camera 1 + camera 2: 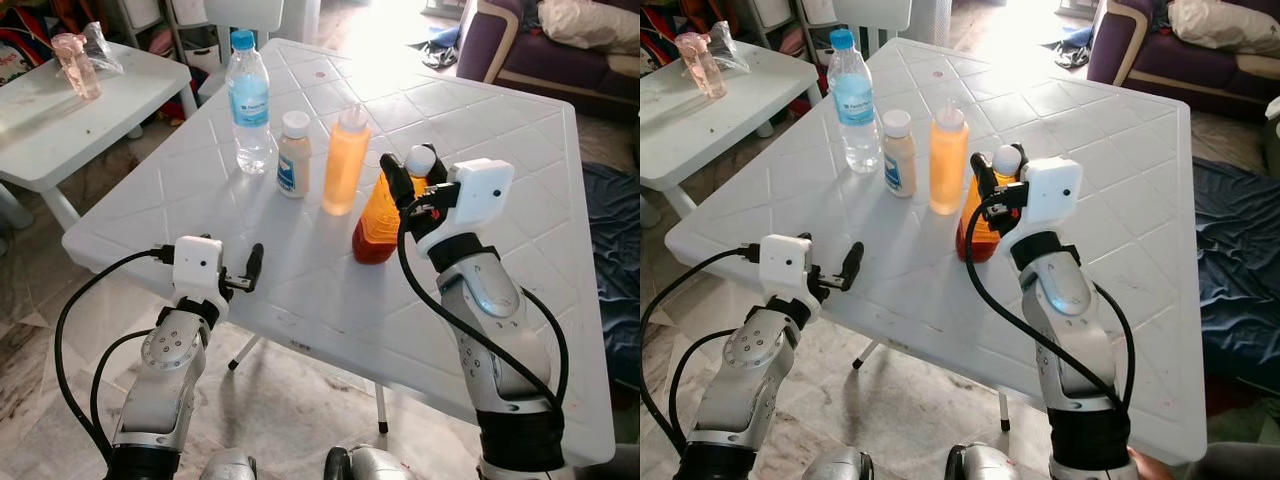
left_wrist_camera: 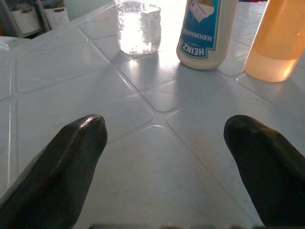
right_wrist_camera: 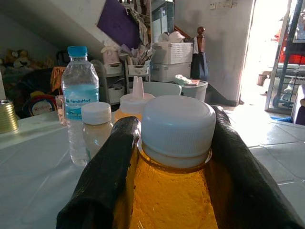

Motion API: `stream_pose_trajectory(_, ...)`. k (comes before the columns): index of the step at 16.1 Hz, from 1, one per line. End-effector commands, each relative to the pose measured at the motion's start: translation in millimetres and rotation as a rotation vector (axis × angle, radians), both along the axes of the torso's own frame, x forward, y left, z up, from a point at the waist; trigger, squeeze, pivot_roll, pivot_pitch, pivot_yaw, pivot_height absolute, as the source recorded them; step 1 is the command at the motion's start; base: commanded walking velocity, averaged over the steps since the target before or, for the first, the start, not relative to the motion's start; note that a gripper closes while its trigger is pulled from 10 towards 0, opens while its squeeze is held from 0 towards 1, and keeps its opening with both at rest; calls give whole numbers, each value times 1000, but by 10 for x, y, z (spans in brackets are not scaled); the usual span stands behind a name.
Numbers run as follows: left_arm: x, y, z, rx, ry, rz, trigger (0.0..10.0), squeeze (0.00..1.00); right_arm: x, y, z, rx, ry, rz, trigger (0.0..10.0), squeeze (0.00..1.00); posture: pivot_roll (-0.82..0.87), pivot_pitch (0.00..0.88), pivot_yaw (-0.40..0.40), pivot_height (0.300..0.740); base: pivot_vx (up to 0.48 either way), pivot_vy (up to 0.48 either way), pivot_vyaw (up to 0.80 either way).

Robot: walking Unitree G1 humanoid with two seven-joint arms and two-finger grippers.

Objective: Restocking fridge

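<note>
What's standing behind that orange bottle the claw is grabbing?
Behind the orange bottle in the right claw stand a squeeze bottle, a mayonnaise jar and a water bottle. The squeeze bottle's lower part is hidden.

Right silver arm is raised over the table, its two-fingered black right gripper (image 3: 174,157) clamped on the neck of the amber white-capped bottle (image 1: 380,215). Left two-fingered black gripper (image 2: 167,157) is held low at the table's near edge, fingers spread, nothing gripped.
</note>
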State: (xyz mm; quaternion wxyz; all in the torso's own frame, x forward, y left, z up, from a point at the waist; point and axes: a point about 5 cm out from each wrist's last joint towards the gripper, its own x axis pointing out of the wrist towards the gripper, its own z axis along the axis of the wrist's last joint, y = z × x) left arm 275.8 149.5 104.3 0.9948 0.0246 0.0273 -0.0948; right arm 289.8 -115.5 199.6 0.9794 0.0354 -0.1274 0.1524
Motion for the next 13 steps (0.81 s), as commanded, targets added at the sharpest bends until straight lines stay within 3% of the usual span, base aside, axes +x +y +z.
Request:
stream_pose_trajectory(1, 11, -15, -10, 5, 6, -1, 10000, 0, -16, -3, -117, 0, 68, 5, 10000, 0, 57, 67, -58, 740, 0, 0, 0)
stream_pose_trajectory(3, 16, -16, -6, 6, 5, -1, 10000, 0, -20, -10, -129, -2, 69, 4, 10000, 0, 58, 66, -56, 740, 0, 0, 0)
stream_pose_trajectory(13, 14, -27, 0, 10, 3, 1, 10000, 0, -61, -20, -270, -8, 105, 26, 10000, 0, 59, 72, -56, 740, -298, 0, 0)
